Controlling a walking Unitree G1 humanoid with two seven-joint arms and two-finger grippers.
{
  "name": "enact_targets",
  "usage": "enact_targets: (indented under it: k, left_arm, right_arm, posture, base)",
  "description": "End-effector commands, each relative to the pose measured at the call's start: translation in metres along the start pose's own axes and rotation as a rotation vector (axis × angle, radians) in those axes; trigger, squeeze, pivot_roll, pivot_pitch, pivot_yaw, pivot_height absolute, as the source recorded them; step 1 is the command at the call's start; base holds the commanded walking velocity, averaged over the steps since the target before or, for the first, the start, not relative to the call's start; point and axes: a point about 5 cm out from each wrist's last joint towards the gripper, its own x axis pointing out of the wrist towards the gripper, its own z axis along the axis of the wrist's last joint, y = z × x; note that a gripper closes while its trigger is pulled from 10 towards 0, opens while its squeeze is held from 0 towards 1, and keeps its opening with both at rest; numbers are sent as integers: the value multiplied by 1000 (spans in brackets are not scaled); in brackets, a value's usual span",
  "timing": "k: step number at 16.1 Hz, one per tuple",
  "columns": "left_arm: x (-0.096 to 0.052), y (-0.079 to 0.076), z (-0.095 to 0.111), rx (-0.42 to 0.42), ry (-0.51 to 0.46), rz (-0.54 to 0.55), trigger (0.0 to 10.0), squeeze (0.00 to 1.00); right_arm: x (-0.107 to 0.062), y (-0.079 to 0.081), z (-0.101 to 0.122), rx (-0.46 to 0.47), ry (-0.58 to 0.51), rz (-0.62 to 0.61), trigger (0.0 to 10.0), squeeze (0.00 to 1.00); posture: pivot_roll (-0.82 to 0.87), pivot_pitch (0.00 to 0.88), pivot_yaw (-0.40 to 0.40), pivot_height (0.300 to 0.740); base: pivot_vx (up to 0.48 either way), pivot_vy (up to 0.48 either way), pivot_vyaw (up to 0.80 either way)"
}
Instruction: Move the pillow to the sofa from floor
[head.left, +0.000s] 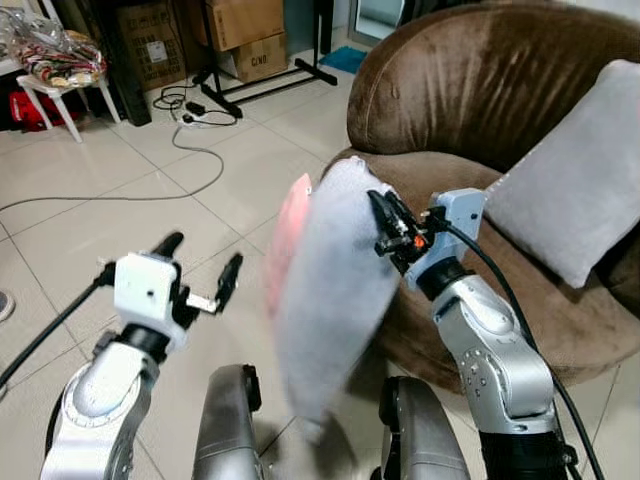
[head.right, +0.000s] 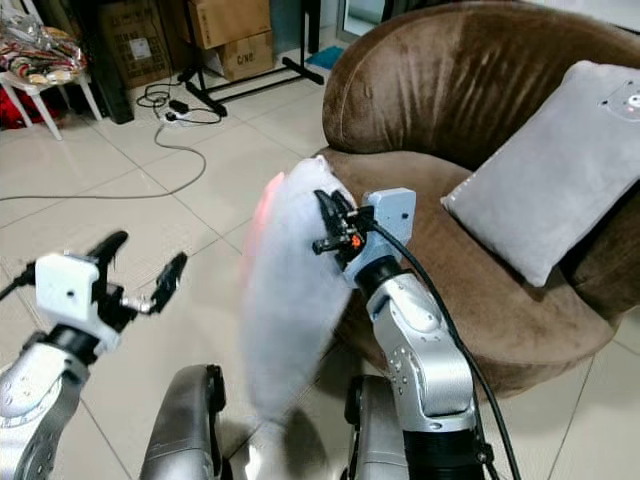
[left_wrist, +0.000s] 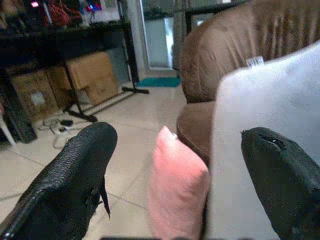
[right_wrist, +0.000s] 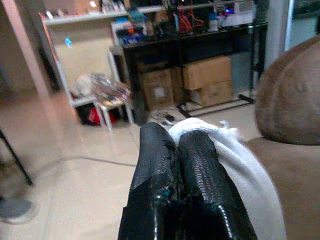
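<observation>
While my right gripper (head.left: 384, 222) has its 2 black fingers pinched together on the upper edge of the pillow (head.left: 335, 290), I can see the cushion hanging off the floor — grey, with a separate pink pillow behind it — just in front of the brown sofa (head.left: 480, 90). My left gripper (head.left: 200, 270) hovers beside it over the floor tiles (head.left: 90, 230), fingers spread apart and touching nothing. On the sofa seat a second grey pillow (head.right: 555, 180) leans against the backrest — well apart from the held one.
</observation>
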Motion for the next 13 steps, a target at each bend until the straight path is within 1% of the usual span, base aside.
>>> enact_targets:
  k: [1, 3, 4, 6, 7, 9, 10, 11, 13]
  left_arm:
    - [2, 0, 1, 37, -9, 20, 10000, 0]
    - [0, 3, -3, 46, 0, 44, 10000, 0]
    - [-1, 5, -5, 51, 5, 58, 10000, 0]
    - [1, 6, -5, 60, 8, 72, 10000, 0]
    - [3, 5, -4, 61, 6, 74, 10000, 0]
    - [7, 1, 1, 43, -4, 56, 10000, 0]
    - [9, -1, 2, 34, -11, 48, 10000, 0]
    - [11, -2, 2, 28, -17, 43, 10000, 0]
    - [15, -2, 0, 32, -23, 53, 10000, 0]
  right_arm:
    - [-3, -8, 1, -34, -26, -49, 10000, 0]
    - [-8, -14, -2, 5, -25, -79, 10000, 0]
    - [-8, -13, 1, 10, -35, -79, 10000, 0]
    - [-5, -12, 3, 13, -35, -84, 10000, 0]
    - [-4, -11, 3, 14, -34, -81, 10000, 0]
    - [-2, -13, 7, -60, -37, -99, 10000, 0]
    - [-1, -16, 12, -95, -48, -125, 10000, 0]
    - [-1, -18, 15, -111, -59, -146, 10000, 0]
    - [-2, -18, 25, -88, -106, -166, 10000, 0]
  posture:
    - [95, 0, -31, 547]
    - [86, 0, -40, 562]
    - [83, 0, -40, 572]
    - [89, 0, -39, 587]
    - [92, 0, -25, 592]
    - [56, 0, 12, 607]
    - [53, 0, 9, 612]
    - [53, 0, 6, 617]
    - [48, 0, 2, 632]
  base:
    - [0, 0, 0]
    - [0, 0, 0]
    - [0, 0, 0]
    - [0, 0, 0]
    - [0, 0, 0]
    - [0, 0, 0]
    - [0, 0, 0]
    - [0, 0, 0]
    - [0, 0, 0]
